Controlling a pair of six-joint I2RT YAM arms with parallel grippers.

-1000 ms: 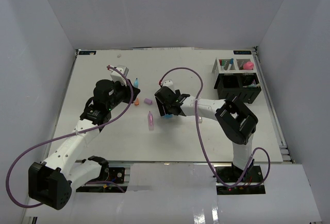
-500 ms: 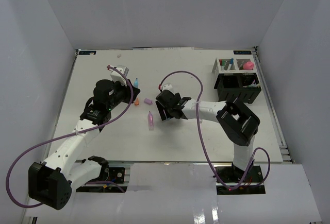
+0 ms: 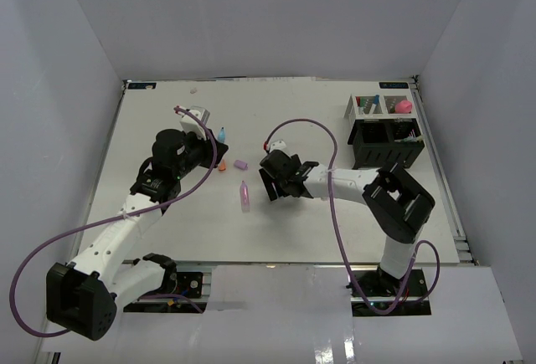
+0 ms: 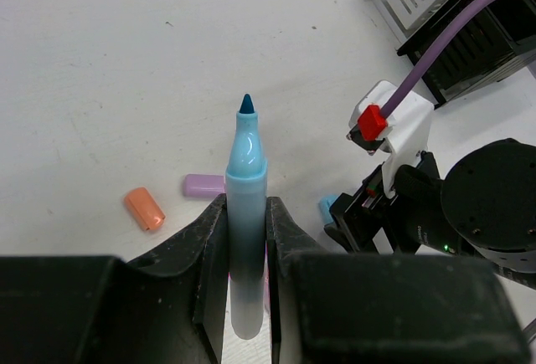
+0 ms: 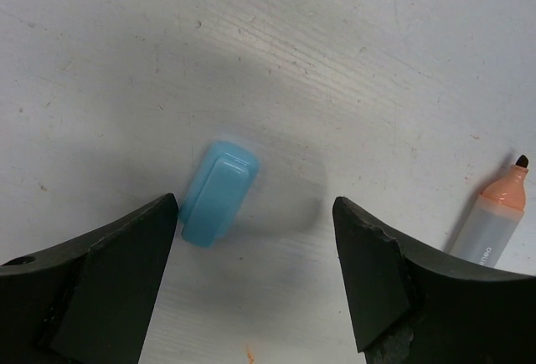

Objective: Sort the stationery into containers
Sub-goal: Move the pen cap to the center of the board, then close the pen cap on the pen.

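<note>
My left gripper [image 3: 207,148] is shut on an uncapped blue marker [image 4: 245,205], tip pointing away, held above the table. Its blue cap [image 5: 218,192] lies on the table between the open fingers of my right gripper [image 5: 255,213], close to the left finger [image 5: 126,264]. The cap also shows in the left wrist view [image 4: 327,207] beside the right gripper [image 3: 275,182]. An uncapped orange marker [image 5: 494,222] lies just right of the right fingers. The black organizer [image 3: 385,142] with white mesh compartments [image 3: 377,106] stands at the far right.
An orange cap [image 3: 222,168], a purple cap [image 3: 240,165] and a pink marker [image 3: 244,196] lie between the two grippers. A pink-capped bottle [image 3: 404,106] sits in the mesh part. The right arm's purple cable [image 3: 310,125] loops over the table's middle.
My right gripper has shifted a little to the right and toward the near edge, over the blue cap. The left arm and its marker have not moved.
</note>
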